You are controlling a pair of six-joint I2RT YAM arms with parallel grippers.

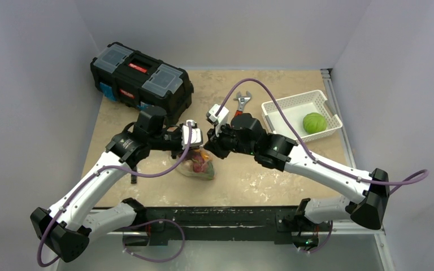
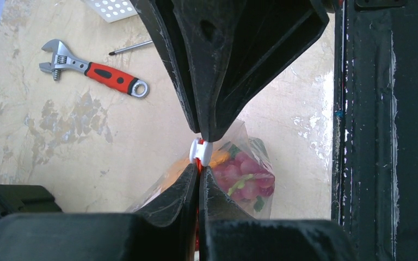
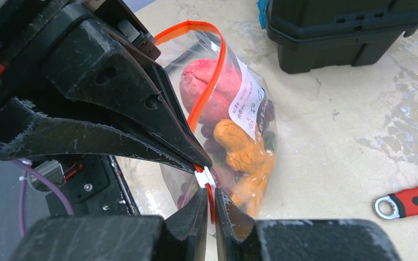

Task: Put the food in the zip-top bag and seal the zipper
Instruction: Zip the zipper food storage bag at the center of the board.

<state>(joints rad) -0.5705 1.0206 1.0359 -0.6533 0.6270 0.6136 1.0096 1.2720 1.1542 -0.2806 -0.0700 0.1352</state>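
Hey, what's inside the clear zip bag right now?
A pink-red fruit, orange pieces and purple grapes show; the label, zipper and gripper fingers hide the rest.

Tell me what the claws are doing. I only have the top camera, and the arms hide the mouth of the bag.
Observer: The left claw is shut on the zipper, right beside its white slider.
Operator: And the right one?
Observer: The right claw pinches the same strip on the slider's other side.
Operator: Sealed yet?
Observer: No. In the right wrist view, the strip's two sides stand apart past the slider, above a pink-red fruit.
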